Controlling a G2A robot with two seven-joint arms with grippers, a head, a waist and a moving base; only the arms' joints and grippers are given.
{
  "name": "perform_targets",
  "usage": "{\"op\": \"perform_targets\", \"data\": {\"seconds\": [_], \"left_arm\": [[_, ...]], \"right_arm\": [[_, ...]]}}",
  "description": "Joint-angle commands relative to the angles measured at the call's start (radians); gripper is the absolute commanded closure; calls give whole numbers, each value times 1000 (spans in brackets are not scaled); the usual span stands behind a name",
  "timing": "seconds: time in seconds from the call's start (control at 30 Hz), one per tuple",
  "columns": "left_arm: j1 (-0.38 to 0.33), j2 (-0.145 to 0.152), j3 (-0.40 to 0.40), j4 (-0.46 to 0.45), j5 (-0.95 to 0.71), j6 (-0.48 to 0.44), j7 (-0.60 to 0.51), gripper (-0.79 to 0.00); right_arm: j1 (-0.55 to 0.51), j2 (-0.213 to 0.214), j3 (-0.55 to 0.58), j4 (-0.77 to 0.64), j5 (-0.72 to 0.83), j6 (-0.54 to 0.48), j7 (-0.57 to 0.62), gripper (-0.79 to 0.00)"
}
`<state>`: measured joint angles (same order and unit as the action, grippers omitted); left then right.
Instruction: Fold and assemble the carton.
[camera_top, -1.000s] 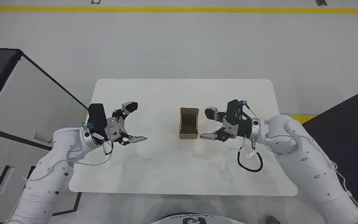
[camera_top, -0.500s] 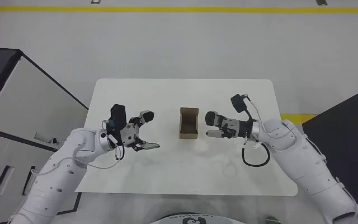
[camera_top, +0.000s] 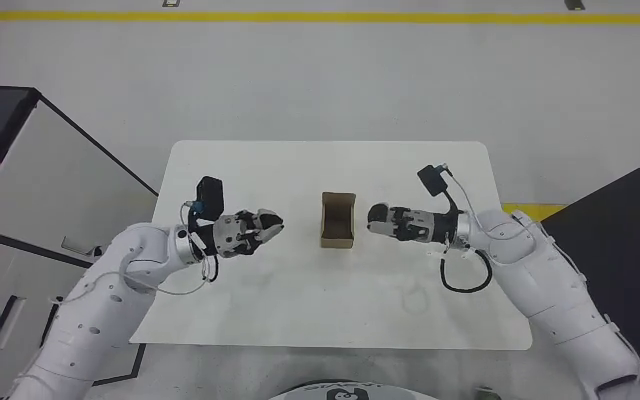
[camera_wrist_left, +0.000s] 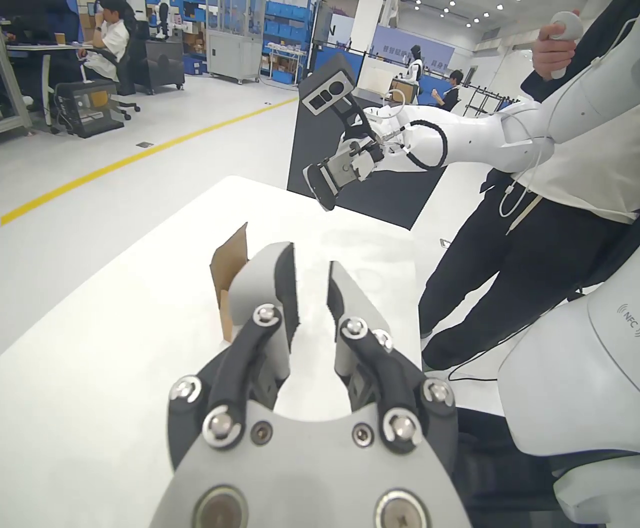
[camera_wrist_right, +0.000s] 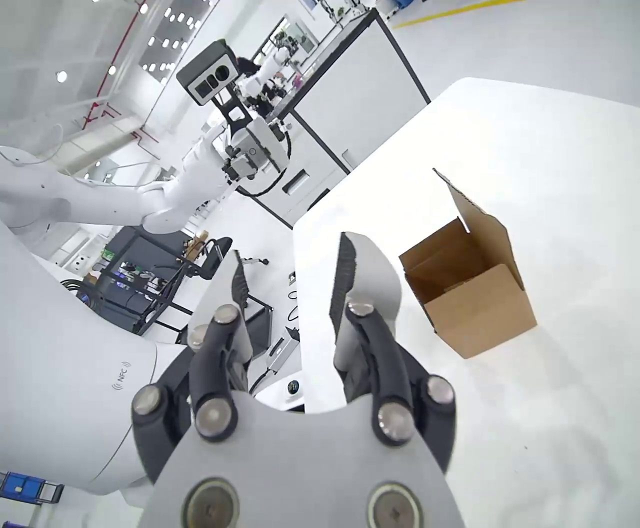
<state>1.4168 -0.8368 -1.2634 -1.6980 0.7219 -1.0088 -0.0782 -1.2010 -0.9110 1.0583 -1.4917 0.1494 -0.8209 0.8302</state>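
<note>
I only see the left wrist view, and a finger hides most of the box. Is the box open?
Observer: Yes. The carton is open on top, with one flap sticking up.
Child: Is my gripper touching it?
Observer: No. In the top view the left gripper is apart from it, with bare table between them.
</note>
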Motion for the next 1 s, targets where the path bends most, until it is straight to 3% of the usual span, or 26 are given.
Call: {"op": "perform_targets", "data": {"seconds": [0.0, 0.07, 0.33, 0.57, 0.67, 0.73, 0.97], "left_arm": [[10, -2, 12, 9, -17, 62, -27, 0], [2, -3, 32, 7, -67, 117, -104, 0], [-101, -5, 141, 54, -593, 294, -555, 0], [-113, -5, 144, 55, -607, 302, -578, 0], [-125, -13, 171, 68, -636, 390, -596, 0], [-158, -24, 209, 100, -669, 439, -621, 0], [-302, -85, 356, 246, -713, 429, -614, 0]], "right_arm": [[0, 0, 0, 0, 0, 0, 0, 0], [-3, -1, 0, -8, -25, 26, -12, 0], [-28, 5, 37, -1, -70, 162, -50, 0], [-36, 7, 45, -4, -55, 188, -45, 0], [-41, 5, 37, 1, -76, 225, -61, 0], [-30, 0, 23, 18, -81, 261, -63, 0], [25, -28, -50, 112, -67, 326, -58, 0]]}}
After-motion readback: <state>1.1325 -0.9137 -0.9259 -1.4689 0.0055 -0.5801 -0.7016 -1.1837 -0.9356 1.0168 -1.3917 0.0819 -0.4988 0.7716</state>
